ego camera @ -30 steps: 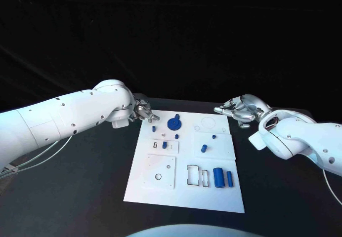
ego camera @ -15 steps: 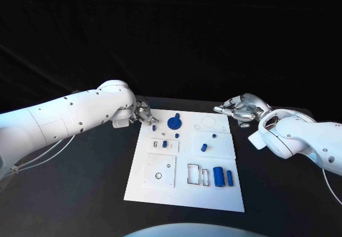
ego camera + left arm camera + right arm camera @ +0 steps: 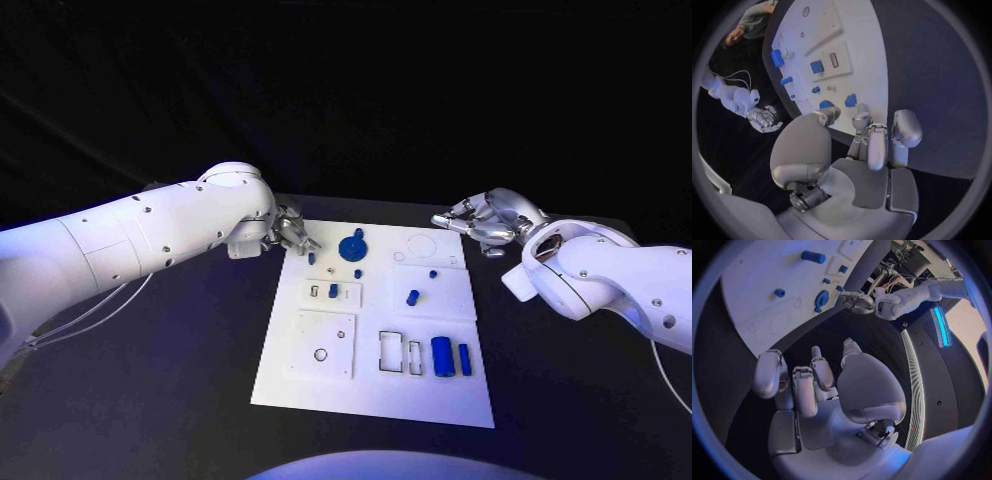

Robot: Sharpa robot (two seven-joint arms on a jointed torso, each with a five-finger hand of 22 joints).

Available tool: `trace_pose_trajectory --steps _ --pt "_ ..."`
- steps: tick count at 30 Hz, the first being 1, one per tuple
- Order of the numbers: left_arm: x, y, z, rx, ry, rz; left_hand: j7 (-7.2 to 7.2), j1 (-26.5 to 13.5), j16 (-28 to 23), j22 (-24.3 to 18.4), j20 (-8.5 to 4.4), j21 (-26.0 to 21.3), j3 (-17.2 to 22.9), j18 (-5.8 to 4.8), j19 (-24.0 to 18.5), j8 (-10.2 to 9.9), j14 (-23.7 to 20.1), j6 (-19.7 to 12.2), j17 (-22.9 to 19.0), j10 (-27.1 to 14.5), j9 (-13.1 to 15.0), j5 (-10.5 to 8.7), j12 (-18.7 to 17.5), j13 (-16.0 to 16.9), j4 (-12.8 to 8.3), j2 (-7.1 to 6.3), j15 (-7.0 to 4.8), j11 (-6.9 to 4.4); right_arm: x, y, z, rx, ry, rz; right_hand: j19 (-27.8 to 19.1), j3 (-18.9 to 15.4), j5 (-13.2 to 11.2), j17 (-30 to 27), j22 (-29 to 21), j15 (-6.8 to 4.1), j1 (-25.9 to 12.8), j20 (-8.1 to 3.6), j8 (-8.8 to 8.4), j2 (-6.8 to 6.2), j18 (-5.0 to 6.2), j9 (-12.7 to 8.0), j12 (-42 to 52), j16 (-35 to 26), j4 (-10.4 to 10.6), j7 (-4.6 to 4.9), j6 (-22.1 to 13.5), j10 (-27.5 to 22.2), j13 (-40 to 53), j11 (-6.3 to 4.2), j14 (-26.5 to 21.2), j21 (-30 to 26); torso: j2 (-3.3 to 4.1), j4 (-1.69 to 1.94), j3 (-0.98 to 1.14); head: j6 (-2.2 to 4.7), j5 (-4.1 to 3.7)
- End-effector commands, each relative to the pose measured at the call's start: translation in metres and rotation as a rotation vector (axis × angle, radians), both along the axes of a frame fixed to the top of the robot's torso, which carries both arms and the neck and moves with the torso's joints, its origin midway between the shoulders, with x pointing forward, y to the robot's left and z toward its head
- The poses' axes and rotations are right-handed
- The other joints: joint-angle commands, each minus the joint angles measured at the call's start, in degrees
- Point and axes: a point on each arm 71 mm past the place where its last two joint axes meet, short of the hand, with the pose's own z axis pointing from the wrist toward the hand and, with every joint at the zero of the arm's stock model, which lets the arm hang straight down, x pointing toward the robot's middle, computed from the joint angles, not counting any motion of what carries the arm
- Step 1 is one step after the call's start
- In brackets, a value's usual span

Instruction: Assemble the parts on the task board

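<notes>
The white task board (image 3: 378, 375) lies mid-table with small blue parts (image 3: 443, 356) on it. The left hand (image 3: 293, 233) hovers at its far left corner, the right hand (image 3: 476, 222) at its far right corner; both are empty, fingers apart.

task board (image 3: 378, 335): white rectangular plate, flat on the black worktop, bearing raised white tiles with cut-outs.
blue parts: round knobbed piece (image 3: 353, 246) near the board's far edge; two upright-lying cylinders (image 3: 443, 357) near its near right corner.
</notes>
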Motion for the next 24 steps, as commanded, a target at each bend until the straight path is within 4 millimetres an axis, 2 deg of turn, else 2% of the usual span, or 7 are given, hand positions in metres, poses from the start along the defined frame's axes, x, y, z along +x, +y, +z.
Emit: trace_pose_trajectory --steps 1,7,12,18,24 --pt "-0.0008 -0.0024 -0.0026 -0.002 0.02 -0.012 -0.04 1.0 -0.4 0.0 0.11 -0.3 -0.4 0.3 -0.2 0.3 3.4 0.7 8.2 -0.4 -0.1 0.1 -0.3 -0.1 0.0 0.1 0.15 0.09 -0.0004 0.0015 -0.0005 -0.002 0.002 0.016 -0.5 -0.4 0.4 6.0 0.0 0.25 -0.3 0.04 0.18 0.05 0.9 -0.1 -0.1 -0.2 -0.1 -0.06 -0.3 -0.4 0.0 0.03 3.8 -0.3 0.03 -0.03 -0.02 -0.04 0.0" --pt "-0.0009 -0.0045 -0.0046 -0.01 0.025 -0.012 -0.09 2.0 -0.4 -0.1 0.07 -0.3 -0.5 0.31 -0.2 0.4 3.4 0.9 8.2 -0.4 -0.2 0.01 -0.2 -0.1 0.0 0.73 0.1 0.03 -0.0005 0.0021 -0.0006 -0.001 0.003 0.018 -0.5 -0.4 0.4 6.0 0.0 0.24 -0.3 0.04 0.21 0.13 0.89 -0.1 0.0 -0.3 -0.1 -0.06 -0.3 -0.4 0.0 0.02 3.8 -0.3 0.04 -0.09 0.02 -0.13 -0.02" --pt "-0.0005 -0.0047 -0.005 -0.014 0.024 -0.008 -0.33 3.6 -0.3 0.2 0.02 -0.1 -0.7 0.26 -0.1 1.0 3.4 1.4 8.3 -0.2 -0.1 -0.08 0.0 0.1 -0.1 1.33 -0.05 -0.16 -0.0004 0.0024 -0.0007 -0.002 0.004 0.019 -0.5 -0.4 0.4 6.0 -0.1 0.24 -0.3 0.04 0.23 0.22 0.91 -0.1 0.0 -0.2 -0.1 -0.06 -0.3 -0.4 0.0 0.02 3.8 -0.4 0.01 -0.01 0.06 -0.18 -0.11" --pt "-0.0008 -0.0055 -0.0053 -0.014 0.024 -0.01 -0.57 4.6 -0.3 0.3 -0.08 -0.1 -1.1 0.26 -0.1 1.8 3.4 1.8 8.3 -0.1 0.3 -0.12 0.1 0.2 -0.2 1.52 -0.2 -0.36 -0.0002 0.0029 -0.0009 -0.002 0.004 0.02 -0.5 -0.4 0.4 6.0 -0.1 0.24 -0.3 0.04 0.23 0.22 0.91 -0.1 0.0 -0.2 -0.1 -0.06 -0.3 -0.4 0.0 0.02 3.8 -0.4 -0.07 0.1 0.06 -0.3 -0.13" --pt "-0.0022 -0.0076 -0.0058 -0.019 0.032 -0.016 -0.82 5.3 -0.3 0.4 -0.19 -0.1 -1.4 0.25 -0.1 2.6 3.4 2.1 8.3 0.0 0.7 -0.14 0.1 0.2 -0.2 1.59 -0.37 -0.56 0.0 0.0034 -0.0011 -0.002 0.006 0.021 -0.5 -0.4 0.4 6.0 -0.1 0.24 -0.3 0.04 0.23 0.22 0.91 -0.1 0.0 -0.2 -0.1 -0.06 -0.3 -0.4 0.0 0.02 3.8 -0.4 -0.06 -0.02 0.05 -0.28 0.05"
